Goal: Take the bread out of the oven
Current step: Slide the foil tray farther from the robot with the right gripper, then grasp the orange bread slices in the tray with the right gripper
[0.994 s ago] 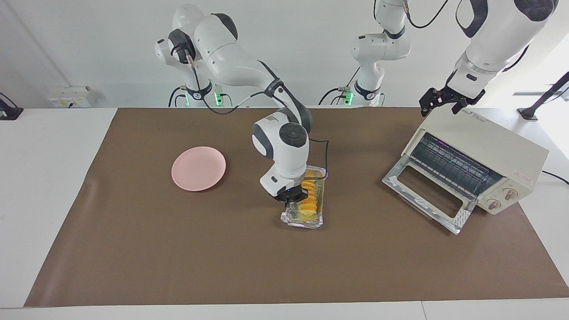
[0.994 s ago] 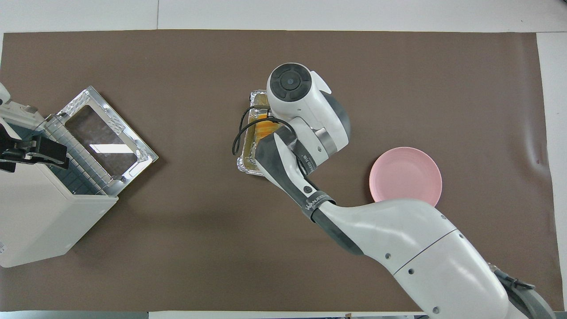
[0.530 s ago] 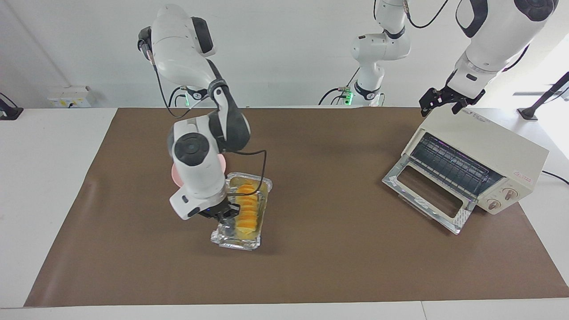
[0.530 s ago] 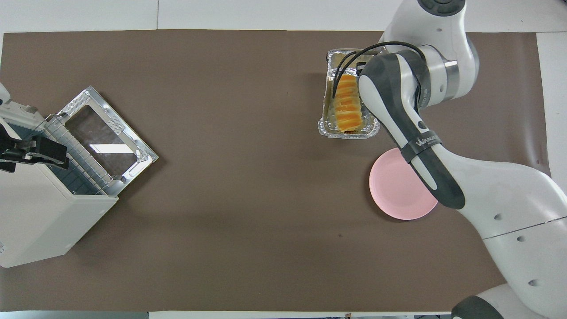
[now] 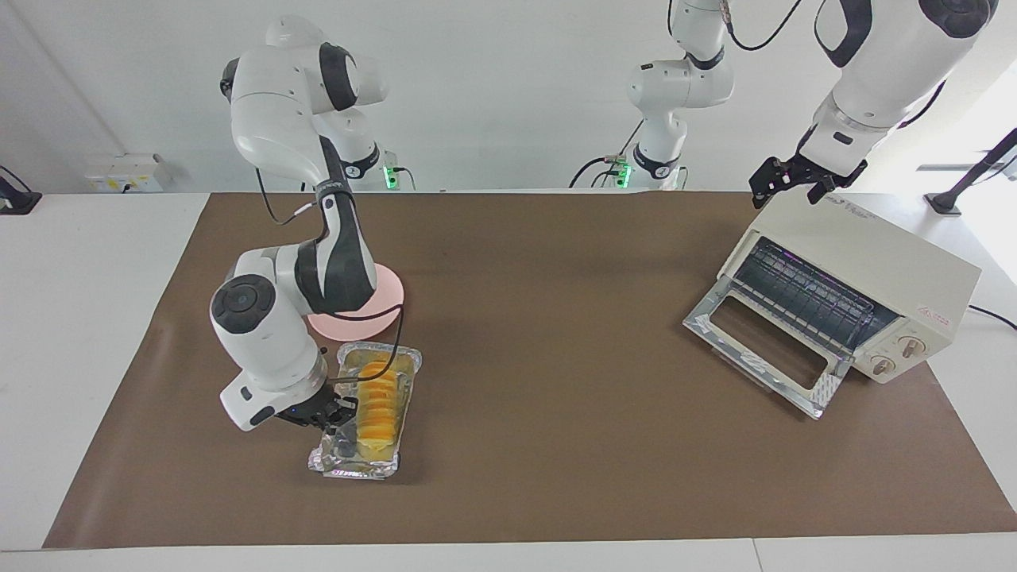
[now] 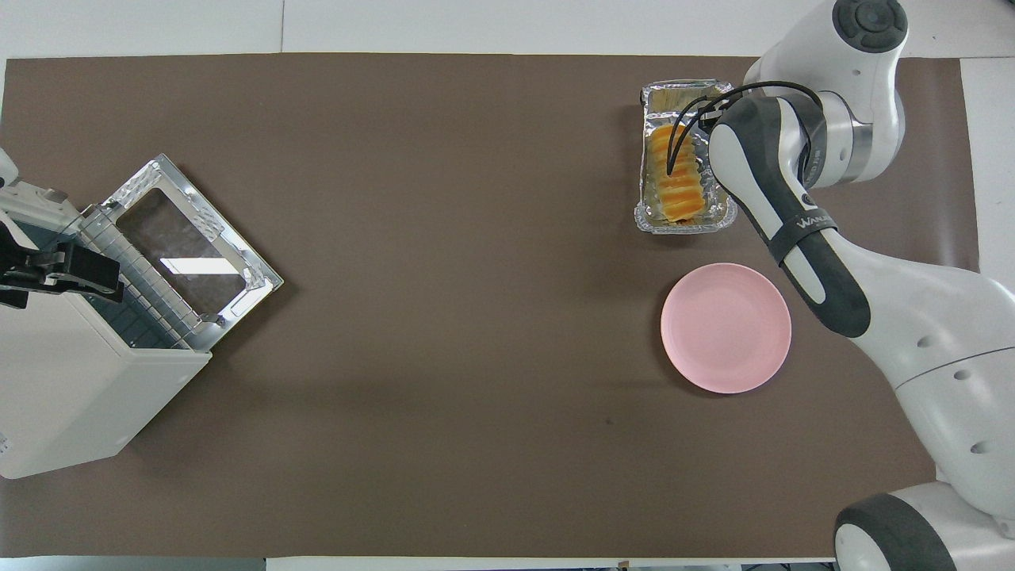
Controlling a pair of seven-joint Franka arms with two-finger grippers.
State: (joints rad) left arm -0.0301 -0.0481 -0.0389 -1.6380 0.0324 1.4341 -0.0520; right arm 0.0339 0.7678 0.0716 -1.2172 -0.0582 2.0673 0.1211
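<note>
The bread [image 5: 376,401], a ridged golden-orange loaf, lies in a crinkled foil tray [image 5: 349,469] outside the oven. My right gripper [image 5: 338,419] is shut on the tray's long rim and holds it low over the mat, farther from the robots than the pink plate. I cannot tell whether the tray touches the mat. In the overhead view the bread [image 6: 674,178] and tray [image 6: 682,228] show beside my right arm, which hides the gripper. The cream oven [image 5: 874,274] stands at the left arm's end with its door [image 5: 763,349] dropped open and its rack bare. My left gripper [image 5: 794,184] waits open over the oven's top.
A round pink plate [image 5: 377,306] lies on the brown mat, partly covered by my right arm; in the overhead view the plate [image 6: 725,327] is just nearer to the robots than the tray. The oven [image 6: 71,381] and its open door [image 6: 190,254] fill the left arm's end.
My right arm has carried the tray with the bread from mid-table toward the right arm's end, to a spot farther from the robots than the plate. The left arm has not moved.
</note>
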